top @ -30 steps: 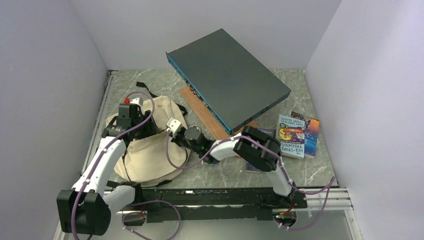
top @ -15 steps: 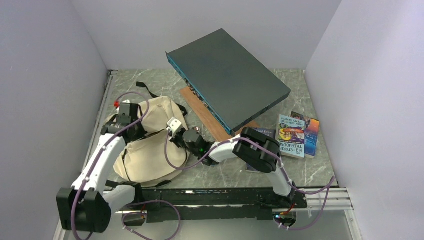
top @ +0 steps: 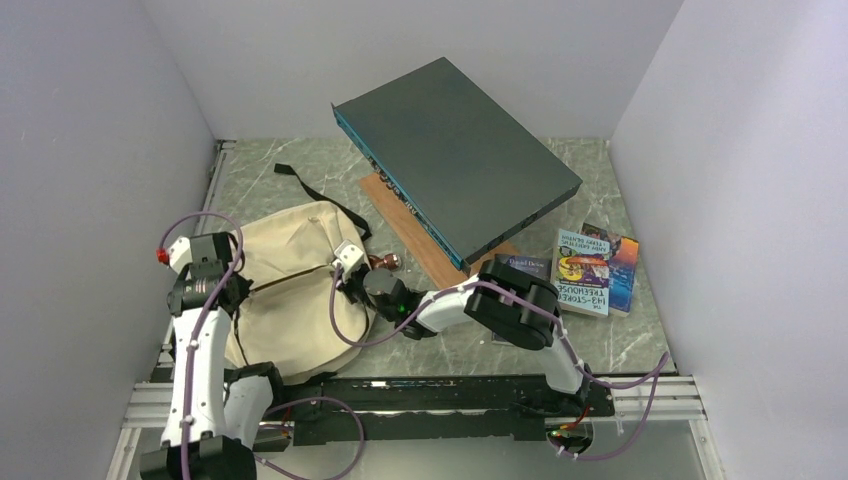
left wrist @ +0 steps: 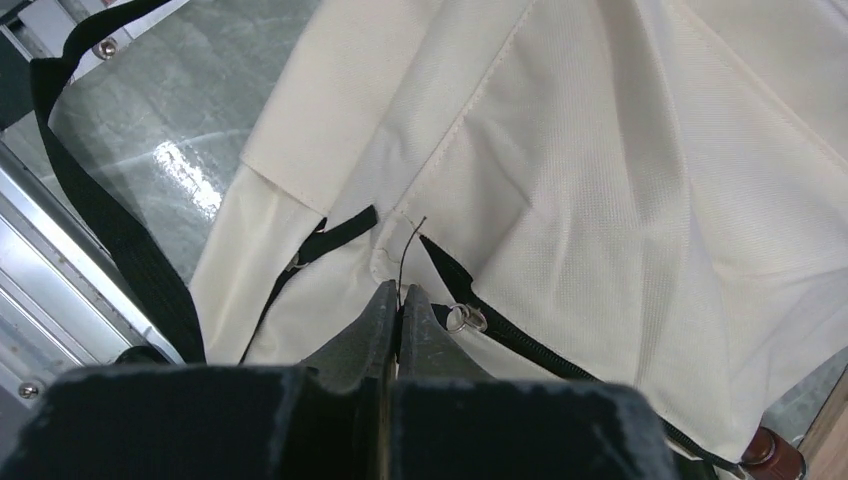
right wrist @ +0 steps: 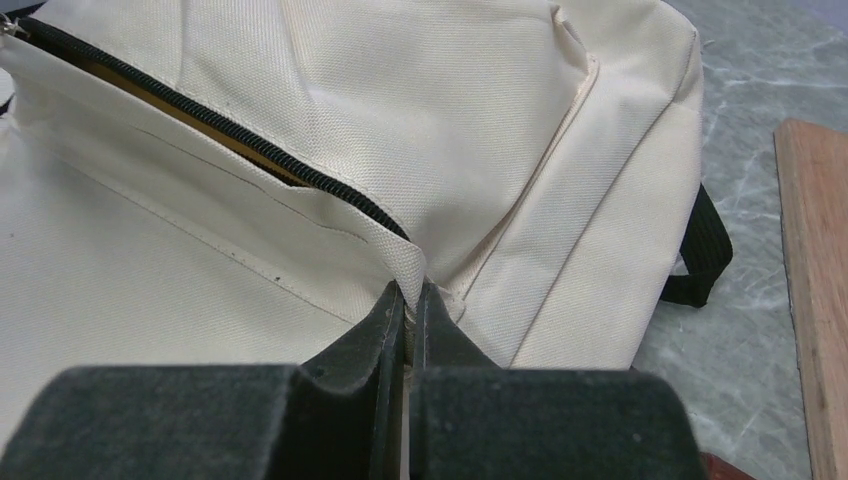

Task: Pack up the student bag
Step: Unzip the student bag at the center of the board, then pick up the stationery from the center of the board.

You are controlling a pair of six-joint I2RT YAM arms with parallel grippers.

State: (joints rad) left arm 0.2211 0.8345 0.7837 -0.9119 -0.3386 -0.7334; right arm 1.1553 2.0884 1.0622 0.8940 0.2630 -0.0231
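The student bag [top: 290, 290] is seen lying on the left part of the marble table [top: 460, 345], in front of the left arm and well apart from the dark grey box [top: 455, 165] and the books [top: 590, 270] on the right. The left gripper [left wrist: 398, 300] is pressed together on a fold of cream cloth at one end of the zipper [right wrist: 200, 115], just beside the metal zip pull [left wrist: 465, 318]. The right gripper [right wrist: 410, 295] is likewise pressed together, pinching the cloth lip at the other end of the zipper.

A second ago the left jaws were spread and held over the middle of the bag, which lay bunched up. Since then they have been closed on the cloth and the arm has been drawn back towards the near left edge. The bag has been pulled out flatter and wider with it, and a black strap [top: 310, 185] is now laid bare on the far side. The right grip has been kept throughout.

From this it is judged that the bag is being stretched between two holds so that its mouth can be opened; the zipper is parted only slightly, and nothing is judged to have been packed yet
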